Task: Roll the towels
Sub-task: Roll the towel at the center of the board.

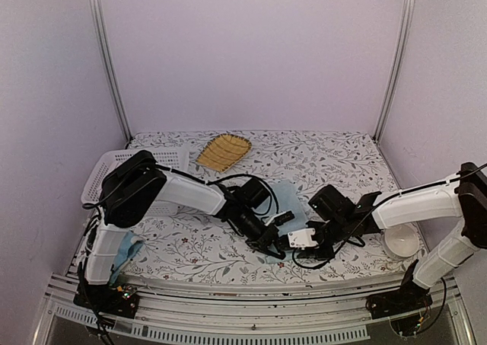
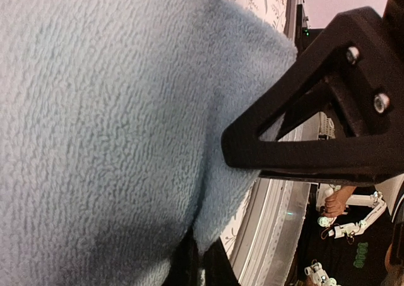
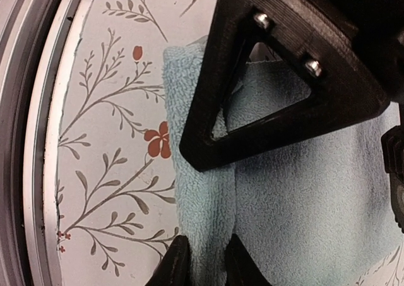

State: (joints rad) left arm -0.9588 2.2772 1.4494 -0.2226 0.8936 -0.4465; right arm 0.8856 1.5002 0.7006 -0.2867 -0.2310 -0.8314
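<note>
The plain light-blue terry towel [image 1: 290, 198] lies mid-table, near the front edge, and both grippers meet at its near edge. In the left wrist view the towel [image 2: 107, 122] fills most of the frame, and my left gripper [image 2: 201, 266] is shut on a fold of its edge. My right gripper [image 3: 205, 264] is closing on a thick folded or rolled edge of the towel [image 3: 303, 191], beside the bare tablecloth. From above, the left gripper [image 1: 274, 244] and the right gripper [image 1: 294, 242] sit almost touching. A second light-blue cloth [image 1: 126, 251] lies at the near left, partly hidden by the left arm.
A white slotted basket [image 1: 106, 168] stands at the back left and a yellow ribbed tray [image 1: 223, 151] at the back centre. A white bowl [image 1: 401, 241] sits under the right arm. The table's front rail [image 1: 251, 299] runs just in front of the grippers.
</note>
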